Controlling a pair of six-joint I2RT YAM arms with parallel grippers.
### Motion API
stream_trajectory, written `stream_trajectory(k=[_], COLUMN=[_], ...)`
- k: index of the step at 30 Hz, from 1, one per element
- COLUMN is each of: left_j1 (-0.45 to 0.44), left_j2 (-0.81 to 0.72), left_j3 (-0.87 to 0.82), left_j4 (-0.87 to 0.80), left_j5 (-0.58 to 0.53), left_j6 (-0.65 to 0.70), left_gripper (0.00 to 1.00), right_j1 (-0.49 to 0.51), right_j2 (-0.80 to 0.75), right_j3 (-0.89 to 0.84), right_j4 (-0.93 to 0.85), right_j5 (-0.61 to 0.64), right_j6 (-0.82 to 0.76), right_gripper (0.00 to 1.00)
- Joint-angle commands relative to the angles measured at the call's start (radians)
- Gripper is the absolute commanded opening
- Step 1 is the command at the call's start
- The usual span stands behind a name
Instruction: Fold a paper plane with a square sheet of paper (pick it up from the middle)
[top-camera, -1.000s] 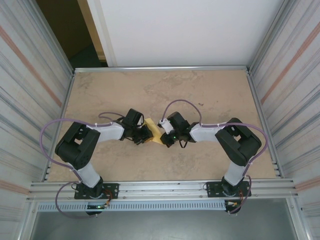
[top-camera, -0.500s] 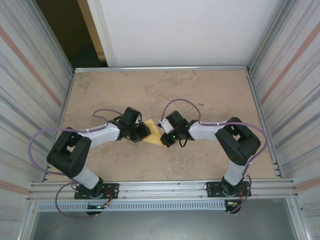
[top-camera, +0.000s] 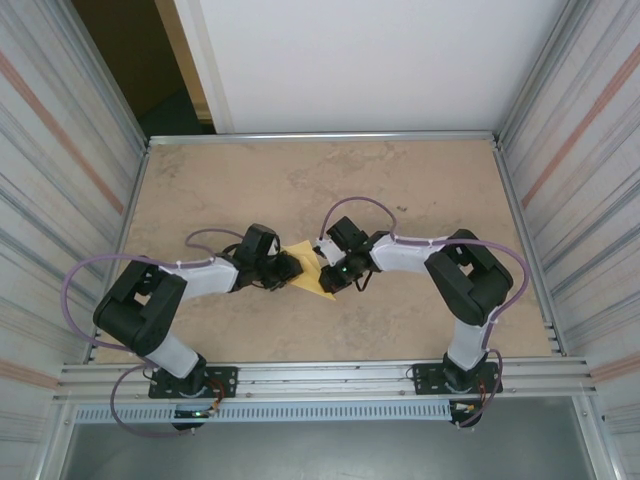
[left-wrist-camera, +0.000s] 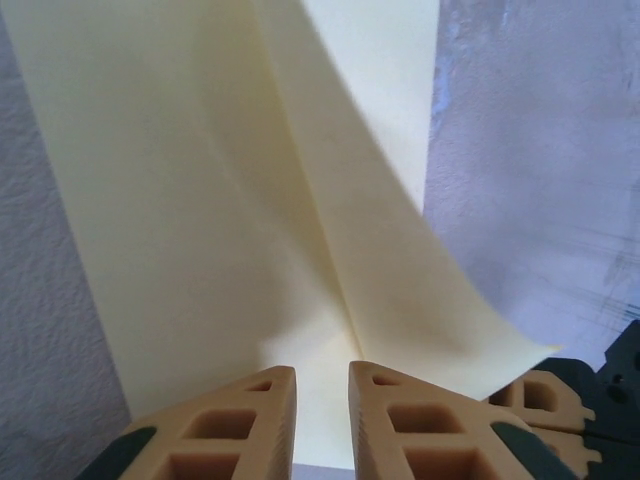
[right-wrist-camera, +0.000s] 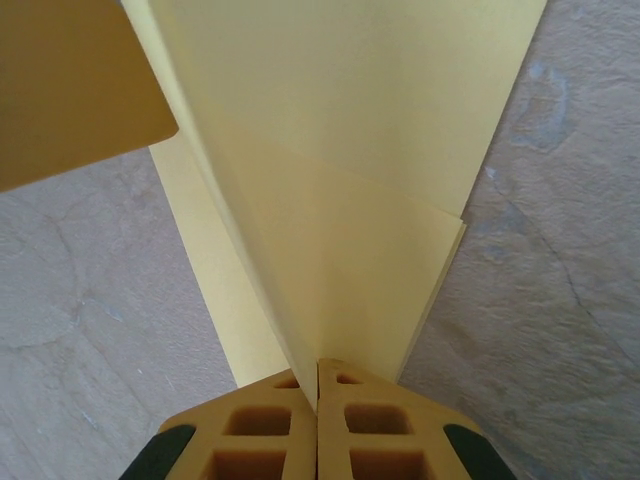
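Observation:
The square sheet of paper (top-camera: 318, 286) is pale yellow and folded into a creased, pointed shape in the middle of the table, between my two grippers. My right gripper (top-camera: 327, 272) is shut on its raised centre fold (right-wrist-camera: 330, 200), which runs straight into the closed fingertips (right-wrist-camera: 318, 375). My left gripper (top-camera: 291, 268) faces it from the left. Its jaws (left-wrist-camera: 322, 385) stand slightly apart over the paper's near edge (left-wrist-camera: 220, 230), with nothing clamped between them. One flap curls up on the right of the left wrist view (left-wrist-camera: 440, 300).
The tan marbled table (top-camera: 420, 190) has bare room all round the paper. Metal rails edge it, and ribbed walls (top-camera: 580, 200) stand left and right. The right gripper's fingers (left-wrist-camera: 545, 395) show at the lower right of the left wrist view.
The left jaws have parted a little and let go of the paper. The left arm has stayed at about the same height. The right arm has shifted slightly left, still clamped on the fold.

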Motion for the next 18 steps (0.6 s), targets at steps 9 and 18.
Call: stream_trajectory(k=[9, 18], left_j1=[-0.011, -0.02], left_j2=[0.018, 0.026], left_j3=[-0.018, -0.017], left_j4=[0.106, 0.127], left_j5=[0.047, 0.065], left_j6=[0.013, 0.033], left_gripper=[0.3, 0.34], right_j1=[-0.021, -0.037], right_j2=[0.025, 0.026], right_j3=[0.014, -0.009], right_j4=[-0.049, -0.024], right_j5=[-0.062, -0.085], right_j6=[0.047, 0.053], right_gripper=[0.09, 0.09])
